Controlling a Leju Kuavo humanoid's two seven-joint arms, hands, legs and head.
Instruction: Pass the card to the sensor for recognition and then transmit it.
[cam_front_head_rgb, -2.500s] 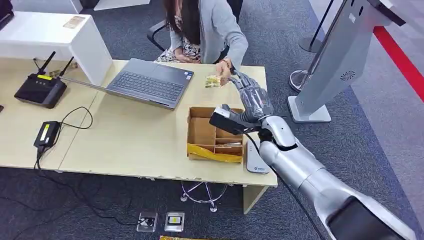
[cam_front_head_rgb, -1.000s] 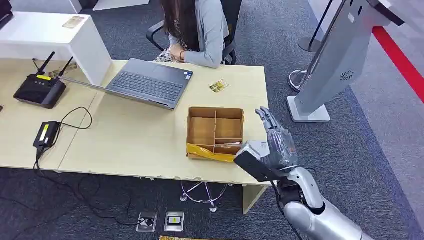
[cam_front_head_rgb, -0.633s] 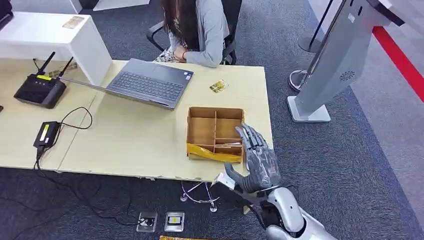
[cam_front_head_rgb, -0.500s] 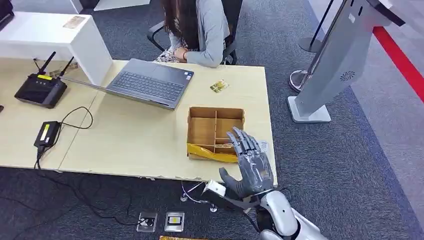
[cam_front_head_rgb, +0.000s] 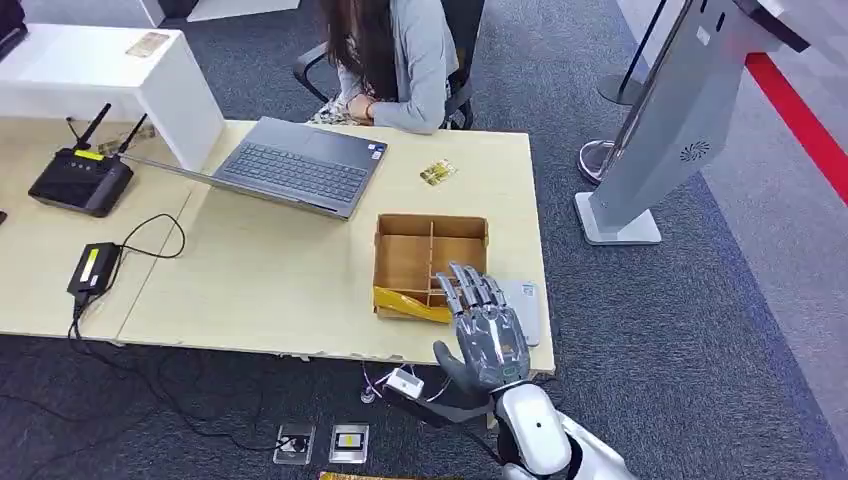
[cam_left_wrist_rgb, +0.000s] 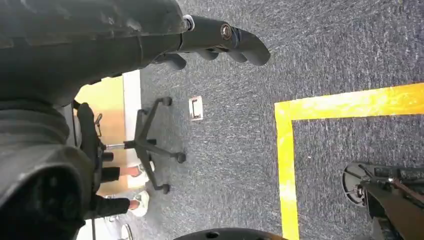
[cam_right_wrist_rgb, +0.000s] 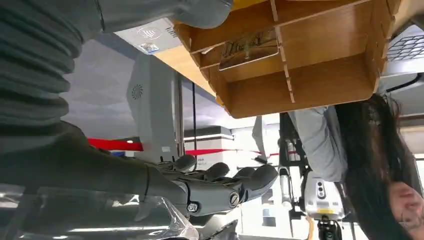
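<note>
A gold-patterned card (cam_front_head_rgb: 438, 172) lies flat on the desk (cam_front_head_rgb: 260, 280) by the far edge, in front of a seated person (cam_front_head_rgb: 400, 60). My right hand (cam_front_head_rgb: 485, 335) hovers open above the desk's front edge, its fingertips reaching over the near corner of the partitioned cardboard box (cam_front_head_rgb: 430, 262). It holds nothing. The flat white card sensor (cam_front_head_rgb: 525, 305) sits just right of those fingers. In the right wrist view, the box (cam_right_wrist_rgb: 310, 75) has another card (cam_right_wrist_rgb: 249, 47) in one compartment, the sensor (cam_right_wrist_rgb: 150, 35) lies beside it, and my right hand (cam_right_wrist_rgb: 225, 185) is empty. My left hand (cam_left_wrist_rgb: 220, 37) hangs over the carpet, empty.
An open laptop (cam_front_head_rgb: 300, 165) sits at the desk's far side. A black router (cam_front_head_rgb: 80, 180) and a power adapter (cam_front_head_rgb: 92, 268) with cables are on the left. A grey kiosk stand (cam_front_head_rgb: 680, 120) rises right of the desk. A chair base (cam_left_wrist_rgb: 150, 145) stands on the carpet.
My right hand held the card out to the person, who took it; it now lies on the desk. My right arm then pulled back to the desk's front edge.
</note>
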